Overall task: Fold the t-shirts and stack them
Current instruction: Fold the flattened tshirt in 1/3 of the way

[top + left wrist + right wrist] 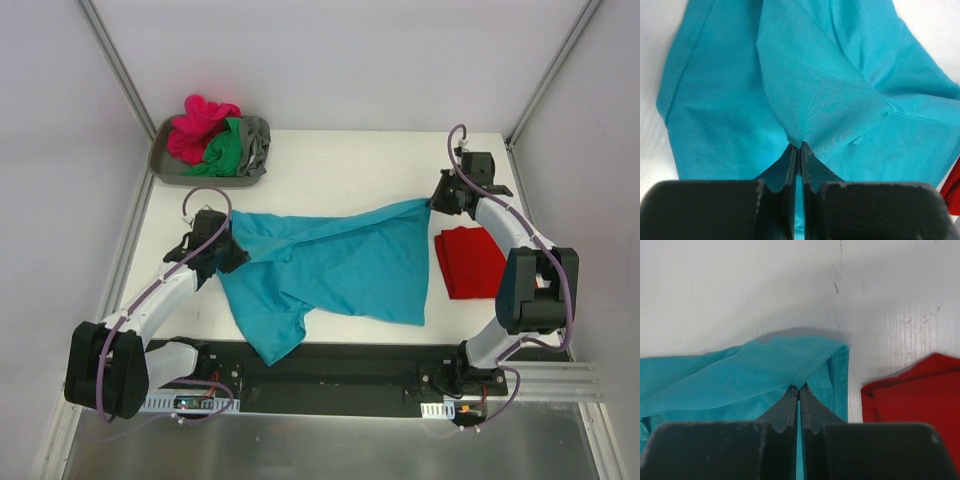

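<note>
Clenched left hand (799, 145), clenched right hand (799, 386), both pinching teal t-shirt (340, 265), gripped cloth hidden inside, red t-shirt (470, 262) beside

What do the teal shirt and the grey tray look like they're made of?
Soft teal cloth t-shirt: matte fine knit, perhaps polyester or cotton; tiny weave, stitched hem, limp folds. Shallow grey tray: probably moulded plastic; smooth rigid rounded rim.

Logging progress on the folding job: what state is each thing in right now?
teal t-shirt: unfolded, stretched between both tools.
red t-shirt: folded, flat on the table.
pink shirt, green shirt, grey shirt: crumpled in the tray.
left tool: shut on the teal t-shirt.
right tool: shut on its corner.
</note>
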Robot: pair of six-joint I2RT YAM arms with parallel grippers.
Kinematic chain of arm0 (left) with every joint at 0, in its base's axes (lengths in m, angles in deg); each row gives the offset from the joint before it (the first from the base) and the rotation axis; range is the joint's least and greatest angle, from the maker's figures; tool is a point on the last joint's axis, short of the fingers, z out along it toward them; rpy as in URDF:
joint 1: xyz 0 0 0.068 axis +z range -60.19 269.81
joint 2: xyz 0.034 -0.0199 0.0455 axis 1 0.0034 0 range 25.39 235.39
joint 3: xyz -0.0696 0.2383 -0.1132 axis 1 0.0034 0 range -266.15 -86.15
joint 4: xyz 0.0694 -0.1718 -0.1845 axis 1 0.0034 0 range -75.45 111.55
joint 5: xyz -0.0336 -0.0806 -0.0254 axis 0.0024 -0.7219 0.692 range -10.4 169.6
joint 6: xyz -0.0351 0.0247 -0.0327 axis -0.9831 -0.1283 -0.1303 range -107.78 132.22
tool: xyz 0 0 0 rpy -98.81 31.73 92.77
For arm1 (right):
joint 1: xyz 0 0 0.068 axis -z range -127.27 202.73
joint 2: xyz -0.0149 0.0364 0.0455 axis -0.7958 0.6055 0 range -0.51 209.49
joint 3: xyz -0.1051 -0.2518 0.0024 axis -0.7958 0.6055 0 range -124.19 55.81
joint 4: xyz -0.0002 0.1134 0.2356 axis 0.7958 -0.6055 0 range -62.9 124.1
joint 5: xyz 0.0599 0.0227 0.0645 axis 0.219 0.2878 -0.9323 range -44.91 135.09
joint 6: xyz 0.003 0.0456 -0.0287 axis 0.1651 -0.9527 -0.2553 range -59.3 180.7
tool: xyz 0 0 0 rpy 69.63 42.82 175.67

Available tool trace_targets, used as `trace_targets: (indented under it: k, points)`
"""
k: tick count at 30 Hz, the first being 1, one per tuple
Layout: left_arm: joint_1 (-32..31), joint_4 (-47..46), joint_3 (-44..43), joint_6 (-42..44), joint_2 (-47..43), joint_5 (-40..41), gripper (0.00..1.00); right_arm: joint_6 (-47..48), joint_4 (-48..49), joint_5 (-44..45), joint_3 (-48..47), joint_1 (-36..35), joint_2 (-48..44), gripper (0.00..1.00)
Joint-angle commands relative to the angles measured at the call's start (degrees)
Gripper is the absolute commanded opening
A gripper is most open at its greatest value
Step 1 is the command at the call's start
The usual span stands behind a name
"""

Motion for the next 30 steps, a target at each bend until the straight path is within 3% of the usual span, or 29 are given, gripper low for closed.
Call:
trace_targets:
  k: [1, 5, 6, 7, 10, 11, 13, 14, 20, 25, 30]
  points:
    - [-1.3, 2.4, 2.0, -2.4, -2.8, -2.1, 0.00, 1.1, -1.5, 1.7, 1.9, 0.4, -4.0, 0.04]
    - [-1.6, 3.4, 3.4, -1.2, -4.6, -3.0, 0.00, 0.9, -1.6, 3.7, 4.3, 0.4, -4.7, 0.09]
    - [-1.6, 4.3, 3.2, -0.3, -4.9, -3.6, 0.05, 1.0, -1.6, 3.6, 4.5, 0.5, -4.7, 0.13]
    - [-1.6, 5.0, 2.7, 0.3, -5.0, -4.7, 0.16, 0.9, -1.5, 3.4, 4.7, 0.4, -4.9, 0.17]
    - [-2.2, 6.2, 1.7, 2.2, -6.6, -6.5, 0.68, 0.4, -1.4, 2.9, 4.8, 0.4, -5.5, 0.37]
    - [-2.4, 6.4, 1.3, 2.3, -7.3, -7.0, 0.76, -0.1, -1.1, 2.5, 4.8, 0.3, -5.8, 0.48]
    - [-2.8, 6.9, 0.6, 2.5, -8.7, -7.0, 0.84, -0.4, 0.0, 1.1, 5.0, 0.3, -6.8, 0.64]
    - [-2.8, 7.3, 0.3, 2.6, -9.8, -6.6, 0.98, -0.8, 0.3, 0.2, 4.8, 0.3, -7.4, 0.69]
    - [-2.8, 7.3, -4.7, 3.3, -9.5, -0.9, 0.99, -1.9, 2.0, -6.0, 3.9, -2.5, -9.1, 1.00]
    - [-2.8, 2.9, -14.4, 5.9, 4.9, -3.1, 0.99, -1.2, 0.2, -6.2, 1.2, -10.2, -4.6, 0.96]
    - [-2.7, 0.6, -22.7, 7.6, 21.0, -7.3, 0.99, -1.8, -2.7, -5.5, -3.2, -12.9, 3.7, 0.96]
